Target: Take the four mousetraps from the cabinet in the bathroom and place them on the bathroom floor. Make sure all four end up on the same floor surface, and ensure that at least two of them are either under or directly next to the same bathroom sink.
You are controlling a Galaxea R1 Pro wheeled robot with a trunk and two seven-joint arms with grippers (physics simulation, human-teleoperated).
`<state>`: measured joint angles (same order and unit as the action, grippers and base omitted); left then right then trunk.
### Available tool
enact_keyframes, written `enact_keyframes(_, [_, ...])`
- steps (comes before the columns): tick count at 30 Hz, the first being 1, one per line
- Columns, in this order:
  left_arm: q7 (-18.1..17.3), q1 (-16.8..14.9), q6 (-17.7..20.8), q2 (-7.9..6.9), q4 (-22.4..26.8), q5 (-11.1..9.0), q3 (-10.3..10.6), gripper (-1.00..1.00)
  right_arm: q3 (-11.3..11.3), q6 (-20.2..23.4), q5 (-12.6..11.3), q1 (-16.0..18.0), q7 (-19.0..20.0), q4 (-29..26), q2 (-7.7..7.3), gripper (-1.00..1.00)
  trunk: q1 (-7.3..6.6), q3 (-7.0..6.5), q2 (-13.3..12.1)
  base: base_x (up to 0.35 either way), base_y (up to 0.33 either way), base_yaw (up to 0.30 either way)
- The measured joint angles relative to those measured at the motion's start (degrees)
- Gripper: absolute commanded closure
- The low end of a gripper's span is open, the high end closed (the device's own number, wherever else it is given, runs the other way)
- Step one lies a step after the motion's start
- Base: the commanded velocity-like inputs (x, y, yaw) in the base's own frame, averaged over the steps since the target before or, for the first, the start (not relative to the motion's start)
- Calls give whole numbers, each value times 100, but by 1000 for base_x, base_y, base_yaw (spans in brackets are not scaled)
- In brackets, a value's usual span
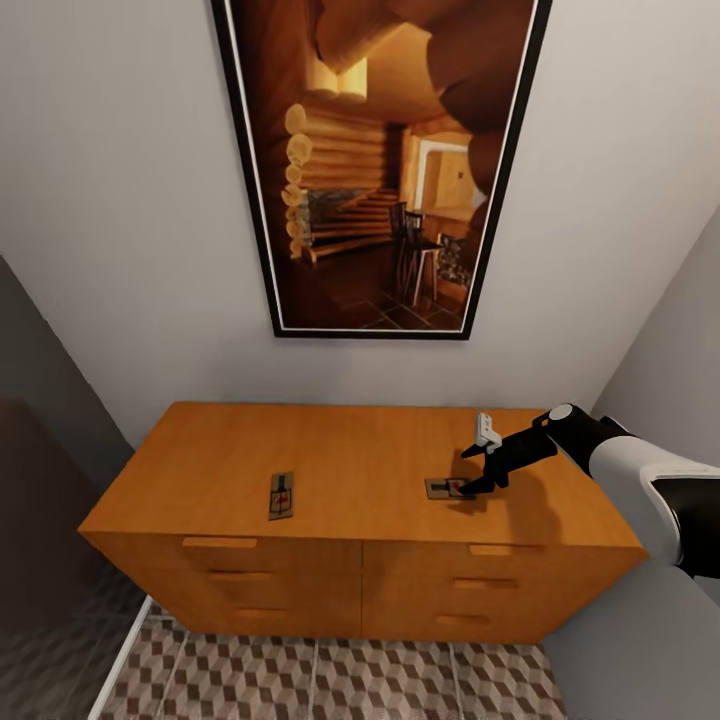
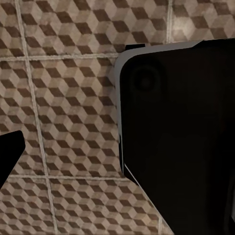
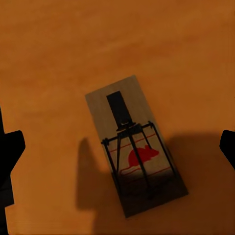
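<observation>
Two mousetraps lie on top of the orange-brown cabinet. One mousetrap rests left of centre near the front edge. The other mousetrap lies at the right, with my right gripper just above it. In the right wrist view this trap sits flat between the spread fingers of my right gripper, which is open and not touching it. The left wrist view looks down on the bathroom floor, with one dark fingertip at the frame's edge. The sink is out of view.
A large framed picture hangs on the wall above the cabinet. A small white piece is part of my right gripper. Cube-patterned floor runs in front of the drawers. A black part of the robot crosses the left wrist view.
</observation>
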<state>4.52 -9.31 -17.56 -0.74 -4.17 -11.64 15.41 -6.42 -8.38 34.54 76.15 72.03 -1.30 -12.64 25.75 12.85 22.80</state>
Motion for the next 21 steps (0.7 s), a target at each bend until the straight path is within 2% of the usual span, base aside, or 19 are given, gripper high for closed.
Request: enact_keyframes(21, [0, 0, 0, 0, 0, 0, 0, -100, 0, 0, 0, 0, -6, 0, 8, -100, 0, 145, 0, 0, 0, 0])
